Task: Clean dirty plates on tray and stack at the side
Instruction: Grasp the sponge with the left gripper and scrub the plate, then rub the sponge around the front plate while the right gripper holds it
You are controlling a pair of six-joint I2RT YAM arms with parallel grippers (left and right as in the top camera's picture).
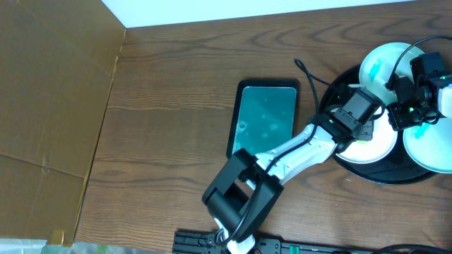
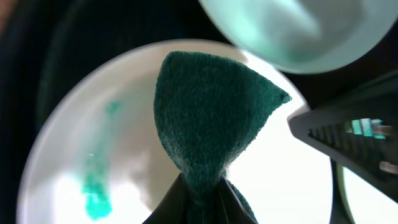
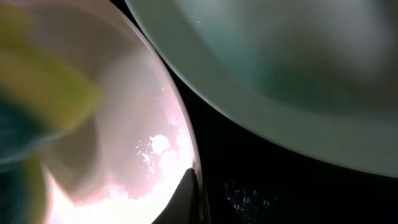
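Three dirty plates (image 1: 381, 67) sit on the round black tray (image 1: 374, 173), which is at the desk's right edge, toward the far-right corner. Layout on the tray: far plate (image 1: 378, 60), near-left plate (image 1: 378, 144), and near-right plate (image 1: 434, 148), which is cut off by the frame.

Left arm runs diagonally from the desk's near edge up to the tray. Left gripper (image 1: 371, 125) is over the near-left plate. In the left wrist view its fingers are pressed together, pinching a dark green sponge (image 2: 211, 112). The sponge fans out past the pinch and covers the middle of that plate. A teal smear (image 2: 96, 186) lies on the same plate beside the sponge, apart from it. Another plate's rim crosses the top of that view.

Right gripper (image 1: 408, 116) sits low among the three plates, between the far and near-right ones and just beside the left gripper. The right wrist view is partly blurred. One finger (image 3: 189, 193) is at a plate rim with a second plate overhead. Cannot tell if the jaws are spread or closed. The yellow-green blur at the left of that view is not identifiable.

A rectangular teal tray (image 1: 267, 116) lies mid-desk, a little apart from the black tray. Brown cardboard (image 1: 49, 106) lines the desk's left edge.
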